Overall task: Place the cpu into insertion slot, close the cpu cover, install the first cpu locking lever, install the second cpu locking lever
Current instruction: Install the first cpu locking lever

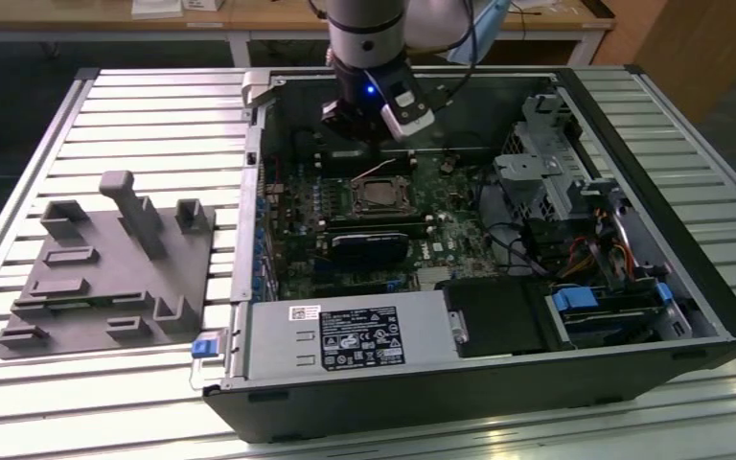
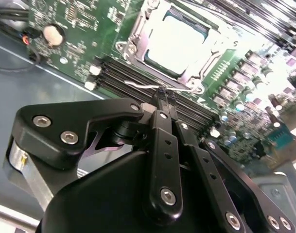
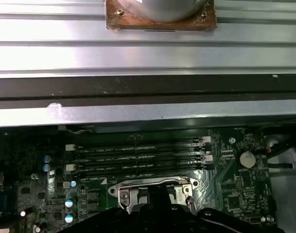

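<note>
Sitting in the insertion slot [image 1: 356, 197] on the green motherboard [image 2: 79, 29], the cpu [image 2: 174, 41] shows its pale metal face in the second wrist view. The cpu cover [image 2: 136, 38] lies flat around it, framing the chip on all sides. Just beside the cover's near edge a thin wire locking lever [image 2: 138, 85] sticks up at an angle from the board, over the long black memory slots [image 3: 138, 158]. The claw [image 2: 161, 94] has its fingers drawn together to a narrow tip right at this wire; it does not pinch the wire, and I cannot tell whether it touches it. A round coin battery [image 2: 53, 33] sits on the board, well apart from the socket. In the exterior view the arm [image 1: 368, 38] reaches down into the open computer case [image 1: 694, 316], which lies on a slatted metal counter [image 1: 35, 144]. A grey moulded fixture [image 1: 100, 278] rests on the counter toward the exterior view's left.
</note>
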`<state>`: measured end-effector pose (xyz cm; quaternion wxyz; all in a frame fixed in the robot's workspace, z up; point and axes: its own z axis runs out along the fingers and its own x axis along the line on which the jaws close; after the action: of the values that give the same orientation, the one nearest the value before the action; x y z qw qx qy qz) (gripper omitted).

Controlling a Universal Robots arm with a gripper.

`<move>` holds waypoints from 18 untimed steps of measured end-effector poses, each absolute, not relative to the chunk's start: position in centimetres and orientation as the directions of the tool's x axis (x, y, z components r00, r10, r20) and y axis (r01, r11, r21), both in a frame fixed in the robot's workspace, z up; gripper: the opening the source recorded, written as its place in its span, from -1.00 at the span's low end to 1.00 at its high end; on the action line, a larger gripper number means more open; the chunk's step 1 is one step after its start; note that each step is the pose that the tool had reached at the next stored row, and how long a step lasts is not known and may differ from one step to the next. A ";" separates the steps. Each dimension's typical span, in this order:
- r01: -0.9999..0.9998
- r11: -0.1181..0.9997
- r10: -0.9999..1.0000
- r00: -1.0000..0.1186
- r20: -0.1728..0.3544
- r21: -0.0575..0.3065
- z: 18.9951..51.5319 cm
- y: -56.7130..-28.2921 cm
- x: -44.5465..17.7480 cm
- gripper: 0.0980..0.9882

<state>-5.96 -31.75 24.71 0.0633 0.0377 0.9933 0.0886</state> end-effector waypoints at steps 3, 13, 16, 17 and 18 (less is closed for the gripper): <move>0.068 0.981 0.094 -0.986 -0.137 0.181 24.5 -31.7 -6.0 -0.98; 0.071 0.981 0.100 -0.983 -0.153 0.182 23.1 -31.7 -6.0 -0.98; 0.072 0.981 0.101 -0.983 -0.152 0.182 22.8 -31.6 -6.0 -0.98; 0.073 0.981 0.101 -0.983 -0.152 0.182 22.7 -31.5 -6.0 -0.98; 0.074 0.980 0.103 -0.983 -0.152 0.182 22.6 -31.5 -5.9 -0.98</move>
<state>-5.95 -31.48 22.64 0.0808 0.0446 0.9918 0.0882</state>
